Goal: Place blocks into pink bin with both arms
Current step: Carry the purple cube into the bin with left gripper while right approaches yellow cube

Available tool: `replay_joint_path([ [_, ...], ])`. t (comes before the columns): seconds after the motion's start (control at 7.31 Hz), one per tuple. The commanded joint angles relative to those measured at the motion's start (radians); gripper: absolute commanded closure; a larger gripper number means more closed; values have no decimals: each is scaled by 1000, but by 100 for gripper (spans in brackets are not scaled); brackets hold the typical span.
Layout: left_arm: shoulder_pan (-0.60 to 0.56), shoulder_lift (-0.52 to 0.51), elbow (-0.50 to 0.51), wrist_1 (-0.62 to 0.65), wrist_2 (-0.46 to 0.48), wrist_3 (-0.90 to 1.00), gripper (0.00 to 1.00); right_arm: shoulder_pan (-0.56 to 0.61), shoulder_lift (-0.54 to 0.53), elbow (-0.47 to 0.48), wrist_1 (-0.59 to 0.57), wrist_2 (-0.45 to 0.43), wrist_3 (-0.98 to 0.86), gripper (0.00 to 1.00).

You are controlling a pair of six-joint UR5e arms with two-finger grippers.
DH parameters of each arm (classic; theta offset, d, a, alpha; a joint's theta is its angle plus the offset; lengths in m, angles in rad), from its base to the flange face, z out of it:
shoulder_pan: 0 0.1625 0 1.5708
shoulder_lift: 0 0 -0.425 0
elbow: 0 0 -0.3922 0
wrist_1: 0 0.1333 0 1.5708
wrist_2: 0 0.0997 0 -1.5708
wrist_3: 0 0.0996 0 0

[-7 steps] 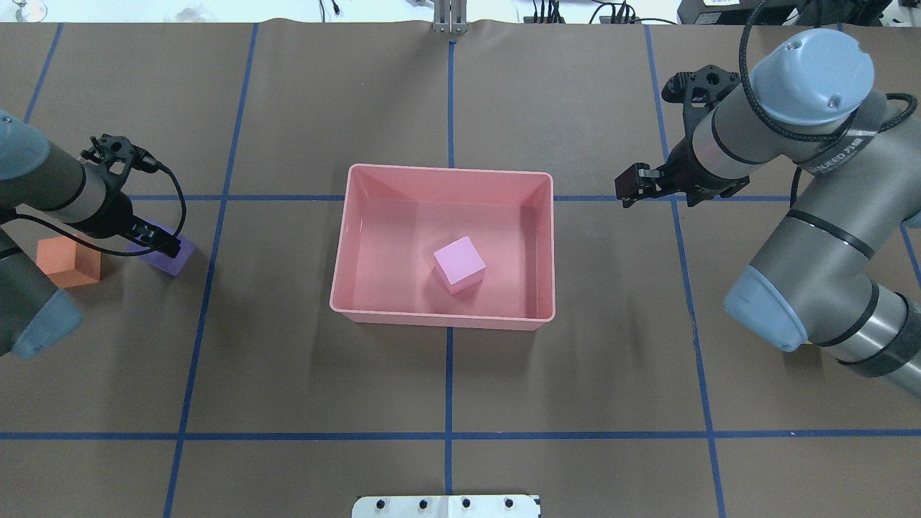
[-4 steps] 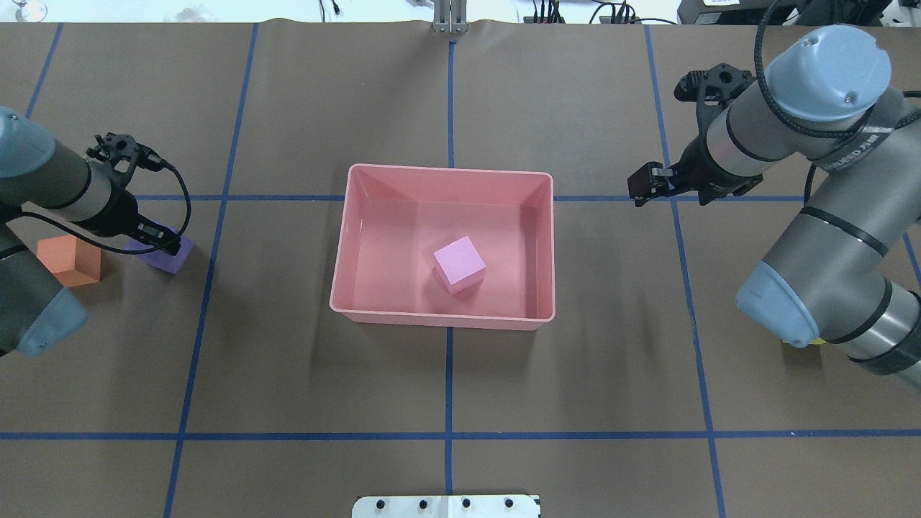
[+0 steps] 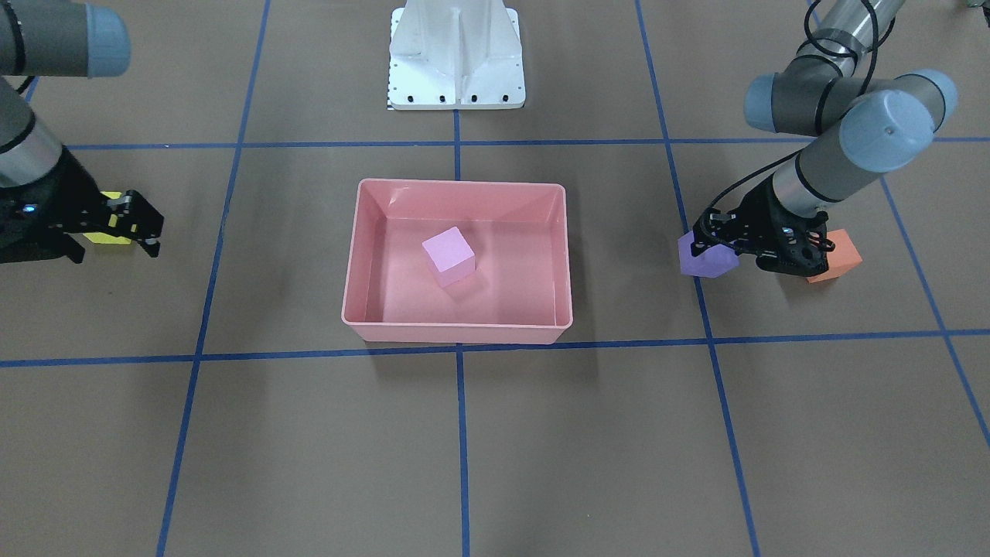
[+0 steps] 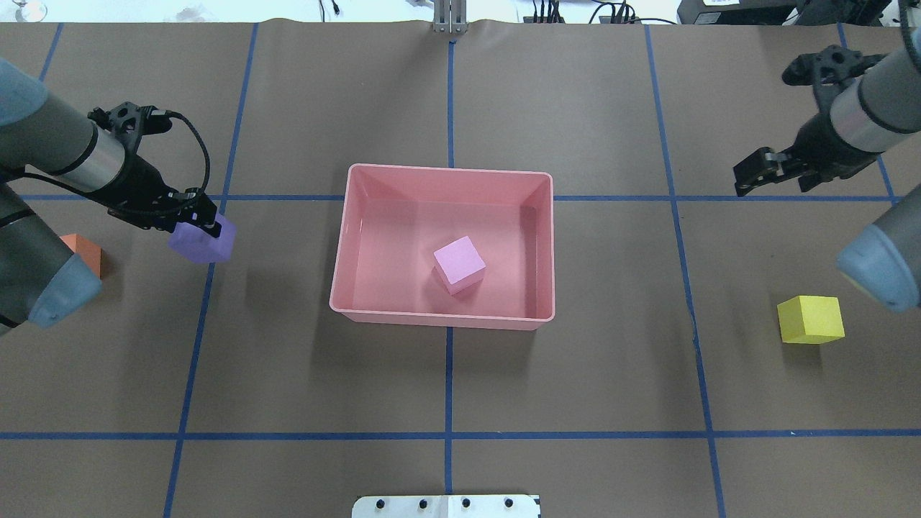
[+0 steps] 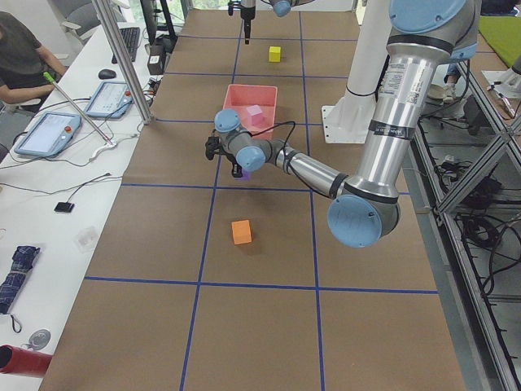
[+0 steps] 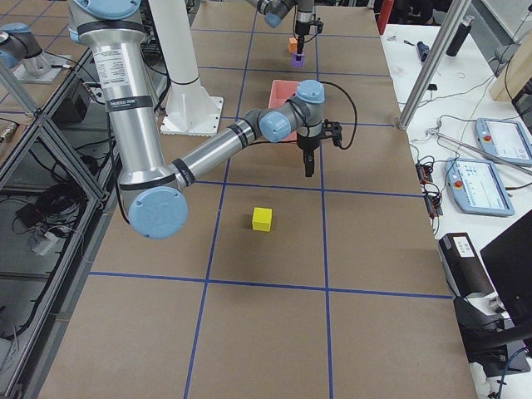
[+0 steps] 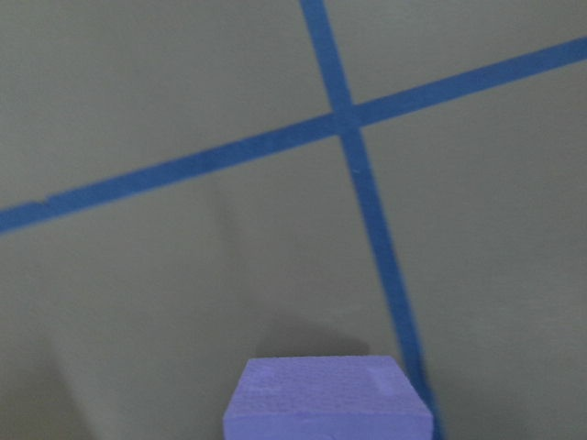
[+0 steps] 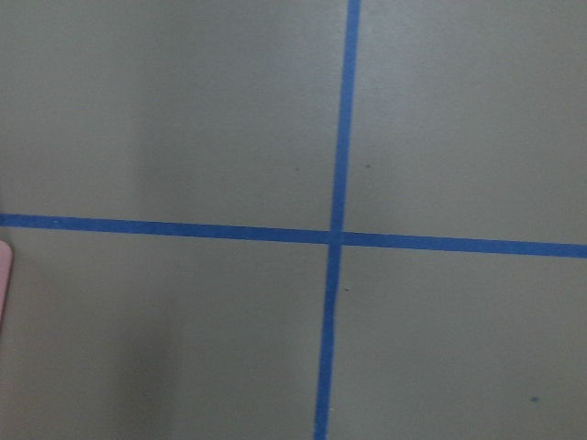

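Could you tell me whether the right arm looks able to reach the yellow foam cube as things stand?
Probably yes: the right gripper hangs empty, and the yellow foam cube sits alone on the brown table paper on that arm's side, with nothing between them.

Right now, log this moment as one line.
left tool: shut on purple block | right tool: open, empty | pink bin: holds light pink block | on table: orange block, yellow block

My brown table (image 4: 575, 374), gridded with blue tape (image 4: 448, 388), carries a pink bin (image 4: 440, 321) at centre, a yellow block (image 4: 810, 319) at four o'clock from it, an orange block (image 4: 85, 252) at nine o'clock.
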Motion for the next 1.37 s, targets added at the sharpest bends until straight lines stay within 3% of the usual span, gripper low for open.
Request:
replay_joint_path([
  [0.0,-1,-129,-99,95,-9,-243,100,143,-115,-9,0,84,-207,1],
  [0.27,107,-319,-114,250,29,-383,100,165,-175,-9,0,102,-236,1],
  [0.41,164,-408,-76,304,117,-417,100,165,-192,-7,0,136,-236,1],
  [0.55,190,-462,5,306,136,-421,100,165,-204,-4,0,165,-235,1],
  [0.82,277,-469,53,307,214,-421,100,157,-226,-12,56,194,-236,1],
  [1.09,293,-460,75,307,216,-421,89,32,-244,-16,127,196,-166,0],
  [1.23,296,-431,80,307,215,-419,63,-26,-240,-35,170,189,-82,0],
])
